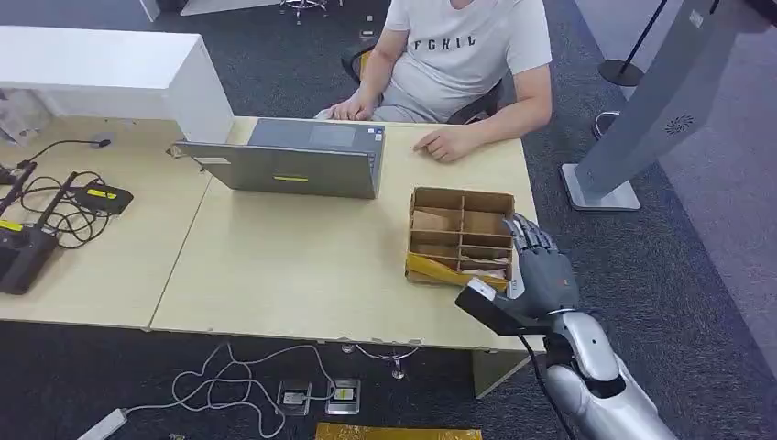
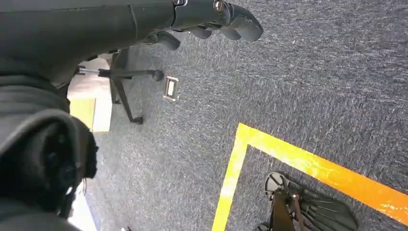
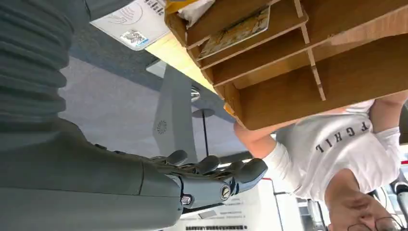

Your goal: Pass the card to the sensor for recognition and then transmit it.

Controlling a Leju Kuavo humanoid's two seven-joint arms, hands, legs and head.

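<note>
From my seat the right robot hand (image 1: 536, 266) was up at the near right corner of the box (image 1: 461, 236), fingers stretched out and apart, gripping nothing. On the right wrist cam I saw those fingers (image 3: 211, 166) clear of the box (image 3: 298, 72), not touching it.

The box was a brown cardboard organiser sitting on the worktop (image 1: 302, 266), split into several slots by thin dividers. The far slots looked bare as far as I could tell. The near slots had stuff in them: a card (image 3: 235, 30) with a printed pattern lay flat in one slot close to the hand end, and something yellow (image 1: 440, 269) leaned across the near left corner. There was also a pale bit next to it, but I couldn't tell what that was. In the head view the card (image 1: 486, 272) was a small light patch in the near row, right beside the hand.

The left robot hand (image 2: 211, 21) hung down over the grey carpet (image 2: 298, 86), fingers open and holding nothing, with a yellow floor line (image 2: 308, 163) below it.

A laptop (image 1: 293, 160) sat open on the worktop to the left of the box, and a person in a white T-shirt (image 1: 467, 46) sat at the far side with a hand (image 1: 444, 142) resting on the worktop near the box. A grey stand (image 1: 641, 119) stood off on the right, on the carpet.
</note>
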